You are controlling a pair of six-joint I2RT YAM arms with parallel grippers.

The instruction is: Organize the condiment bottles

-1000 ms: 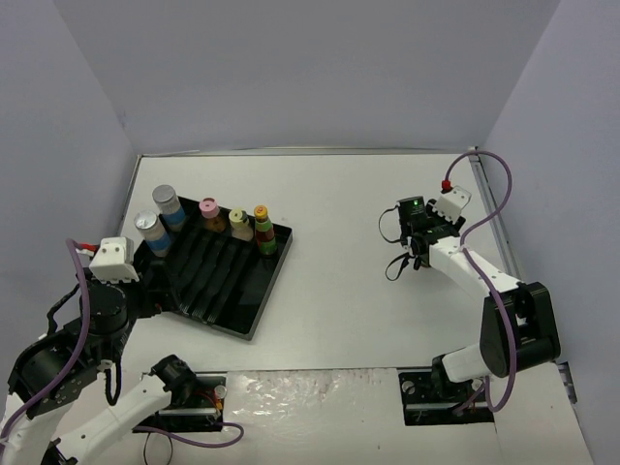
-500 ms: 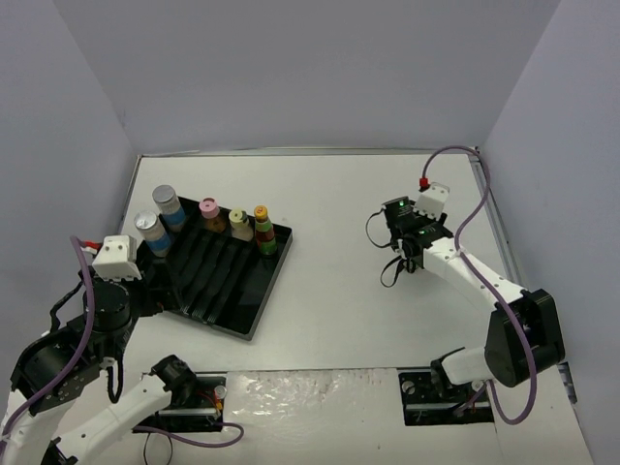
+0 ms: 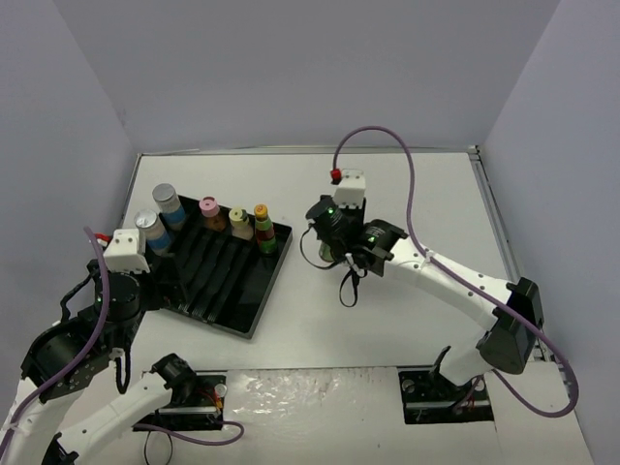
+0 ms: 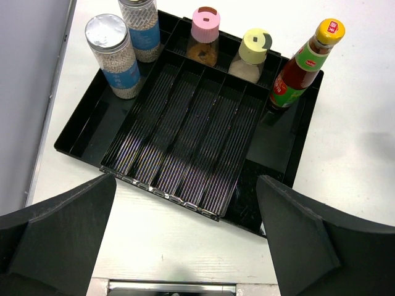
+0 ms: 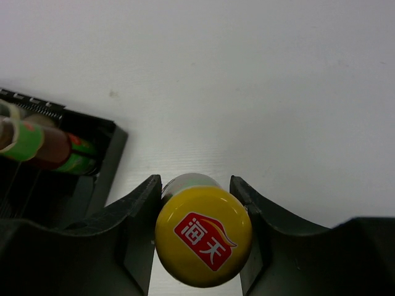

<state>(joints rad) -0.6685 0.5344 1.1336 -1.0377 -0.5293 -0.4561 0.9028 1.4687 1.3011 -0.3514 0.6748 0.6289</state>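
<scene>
R claw (image 5: pixel 196 188) moved twd tray (image 3: pixel 229 283), gripping sauce bottle (image 5: pixel 203 237)

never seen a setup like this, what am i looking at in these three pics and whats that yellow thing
Two robot arms are bolted to a white table. One picture looks down from above; the other two come from a small camera on each arm's wrist. A black tray holds five bottles: two silver-lidded jars, a pink-capped one, a pale-yellow-capped one and a red sauce bottle. The left pincer hangs open above the tray, holding nothing. The right pincer is shut on a sixth bottle, the yellow cap you see, beside the tray.
</scene>
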